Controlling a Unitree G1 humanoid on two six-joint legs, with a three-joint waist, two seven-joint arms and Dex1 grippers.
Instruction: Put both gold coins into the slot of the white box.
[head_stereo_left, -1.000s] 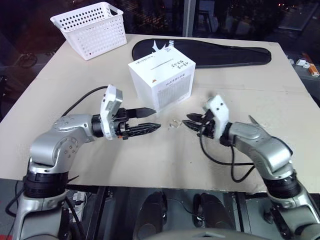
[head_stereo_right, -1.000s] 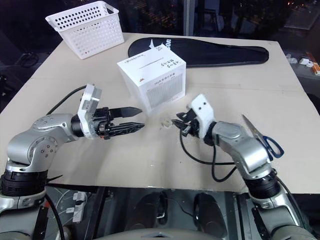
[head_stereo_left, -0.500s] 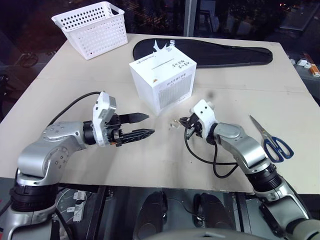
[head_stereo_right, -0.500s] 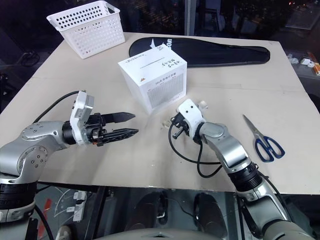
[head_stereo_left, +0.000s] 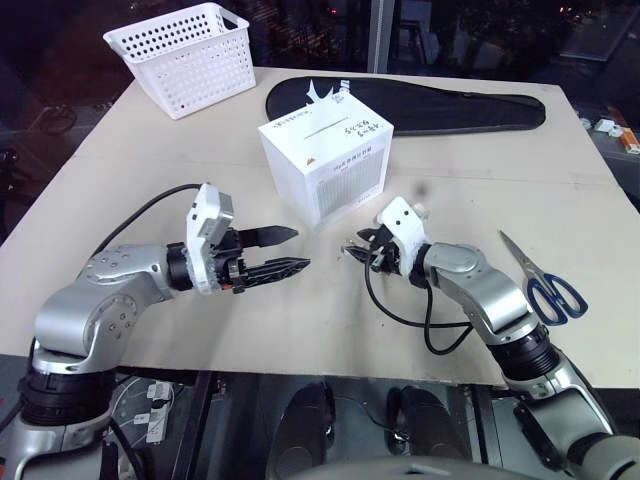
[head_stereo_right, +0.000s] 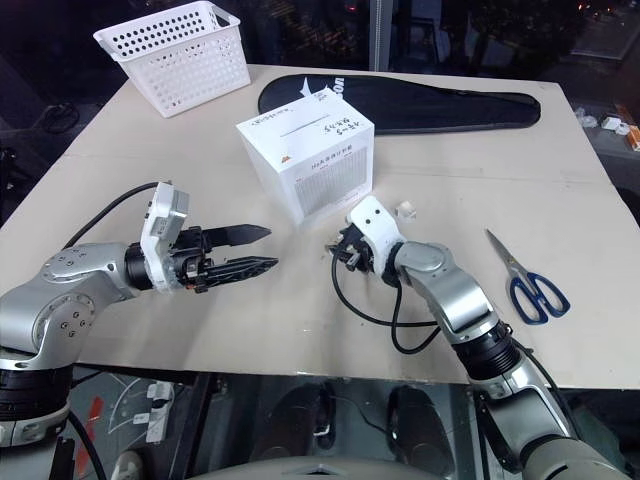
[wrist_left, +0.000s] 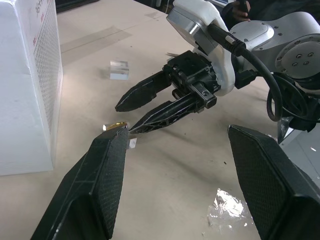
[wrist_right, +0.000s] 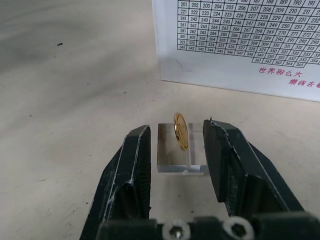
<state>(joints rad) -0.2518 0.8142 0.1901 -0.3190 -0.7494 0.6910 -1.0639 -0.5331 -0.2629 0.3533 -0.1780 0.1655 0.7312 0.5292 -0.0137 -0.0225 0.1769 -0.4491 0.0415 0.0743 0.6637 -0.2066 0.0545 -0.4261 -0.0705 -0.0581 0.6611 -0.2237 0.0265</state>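
Fingers on my right gripper (wrist_right: 175, 150) are apart, straddling a small clear case (wrist_right: 180, 152) w/ one gold coin (wrist_right: 181, 131) standing on edge on it; neither finger touches coin or case that I can see. Left gripper (head_stereo_left: 290, 250) hangs over the table (head_stereo_left: 300, 320) at near left, fingers spread wide, nothing between them, tips pointing right toward the right gripper. Scissors (head_stereo_left: 545, 280) lie near right, well apart. A second clear case (head_stereo_right: 407, 210) sits just beyond the right gripper. Farther back, center, the white box (head_stereo_left: 325, 165), slot (head_stereo_left: 322, 131) on its top face. Far left, a white basket (head_stereo_left: 185, 55); behind the box, a black bag (head_stereo_left: 430, 100).
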